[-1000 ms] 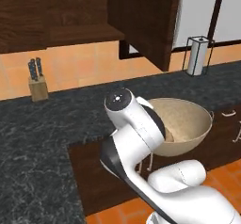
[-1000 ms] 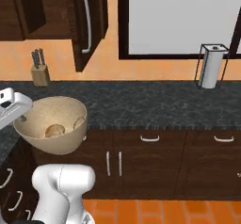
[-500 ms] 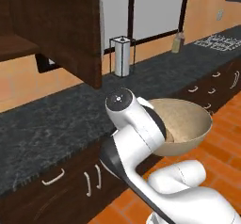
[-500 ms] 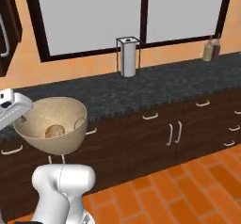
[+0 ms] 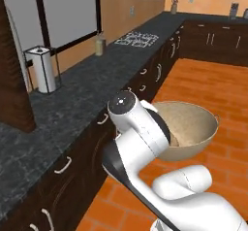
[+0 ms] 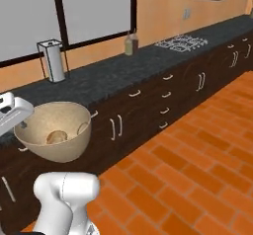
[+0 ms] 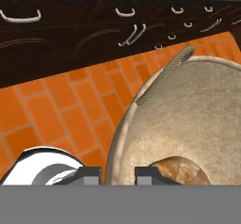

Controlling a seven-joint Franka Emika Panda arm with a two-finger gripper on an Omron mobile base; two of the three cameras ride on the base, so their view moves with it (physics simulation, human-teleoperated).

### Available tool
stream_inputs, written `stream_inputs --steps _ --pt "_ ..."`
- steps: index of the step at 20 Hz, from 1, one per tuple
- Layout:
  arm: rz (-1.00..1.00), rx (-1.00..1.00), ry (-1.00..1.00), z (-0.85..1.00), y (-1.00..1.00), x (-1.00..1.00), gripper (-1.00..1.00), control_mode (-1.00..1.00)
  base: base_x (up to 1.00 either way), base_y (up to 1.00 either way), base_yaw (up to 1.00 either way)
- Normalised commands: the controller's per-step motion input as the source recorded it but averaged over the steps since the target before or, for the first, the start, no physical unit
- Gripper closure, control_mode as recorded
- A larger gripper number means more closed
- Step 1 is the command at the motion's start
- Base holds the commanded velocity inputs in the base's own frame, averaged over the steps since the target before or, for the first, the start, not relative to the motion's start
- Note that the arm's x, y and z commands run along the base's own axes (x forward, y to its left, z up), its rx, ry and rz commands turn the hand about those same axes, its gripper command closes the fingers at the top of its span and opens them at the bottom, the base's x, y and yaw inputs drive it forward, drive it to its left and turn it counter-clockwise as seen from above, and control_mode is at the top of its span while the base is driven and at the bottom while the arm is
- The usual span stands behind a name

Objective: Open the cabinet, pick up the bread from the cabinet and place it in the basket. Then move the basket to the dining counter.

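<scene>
gripper (image 7: pixel 118 173): you have it clamped on the basket (image 6: pixel 54 136) rim
basket: carried in the air over the brick floor (image 6: pixel 197 179), bread (image 6: pixel 56 137) inside
dining counter: which way it lies you cannot tell

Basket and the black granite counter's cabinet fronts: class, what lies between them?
In the hand view, bare orange brick floor separates the basket from the cabinet fronts; nothing stands there.

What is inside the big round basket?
The bread, a small brown lump, sits at the bottom of the basket, and its speckled inside shows around it. The near wall covers the lowest part of the bread.
</scene>
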Motion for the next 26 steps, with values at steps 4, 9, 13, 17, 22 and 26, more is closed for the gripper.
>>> stream_inputs --steps 4,9,13,17,22,26 --pt "0.0 0.0 0.0 0.0 0.0 0.0 1.0 1.0 0.0 -0.56 -0.66" --pt "0.0 0.0 0.0 0.0 0.0 0.0 1.0 1.0 0.0 -0.55 -0.64" --pt "0.0 0.0 0.0 0.0 0.0 0.0 1.0 1.0 0.01 -0.87 -0.46" --pt "0.0 0.0 0.0 0.0 0.0 0.0 1.0 1.0 0.48 -1.0 -0.12" --pt "0.0 0.0 0.0 0.0 0.0 0.0 1.0 1.0 0.45 -1.0 0.0" --pt "0.0 0.0 0.0 0.0 0.0 0.0 1.0 1.0 0.17 -1.0 -0.01"
